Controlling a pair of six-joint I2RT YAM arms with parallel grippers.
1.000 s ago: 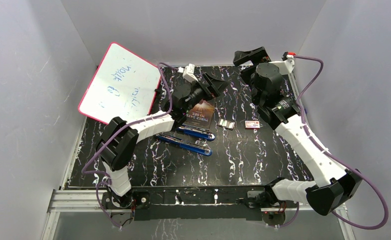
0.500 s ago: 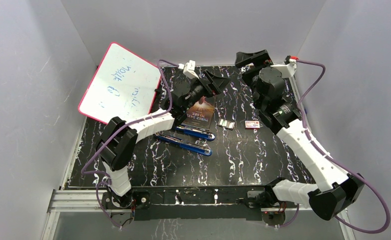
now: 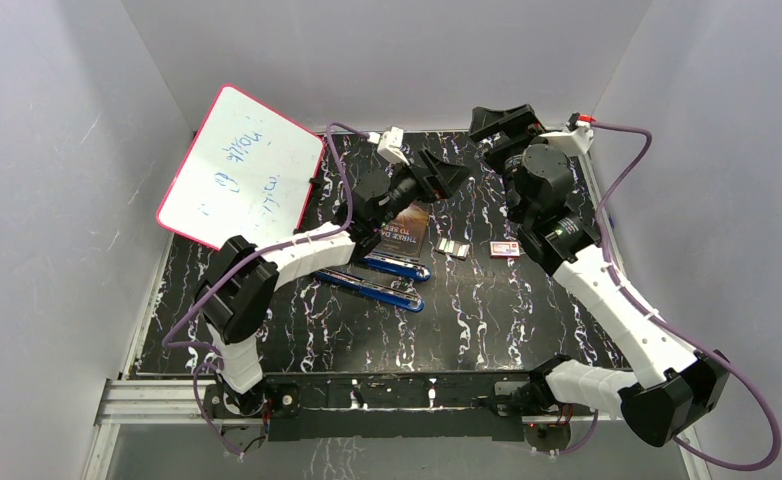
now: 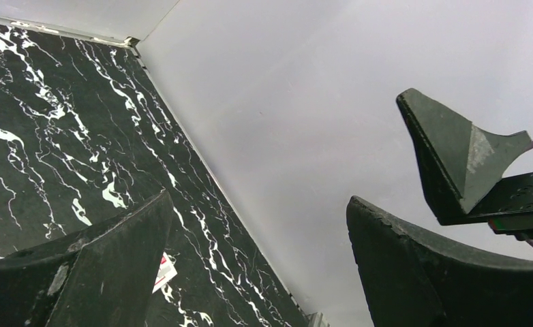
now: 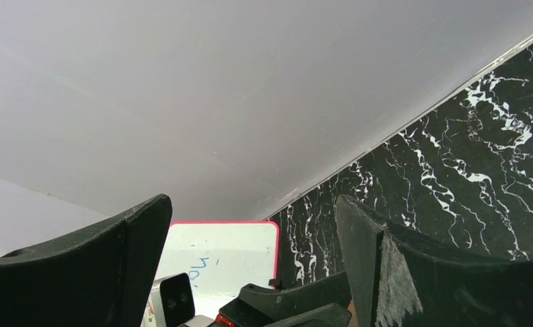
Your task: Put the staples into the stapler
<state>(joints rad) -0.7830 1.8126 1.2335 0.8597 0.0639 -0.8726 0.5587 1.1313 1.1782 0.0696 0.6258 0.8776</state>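
Left gripper (image 3: pixel 443 174) and right gripper (image 3: pixel 503 121) hover spread, empty; the staples (image 3: pixel 453 248), light brittle strips, likely need a pinch across their long sides.

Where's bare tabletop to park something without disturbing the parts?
Widest bare patch: the near strip of table between the stapler and the arm bases. Crowded: mid-table, where book, staples and red-and-white box sit in a row.
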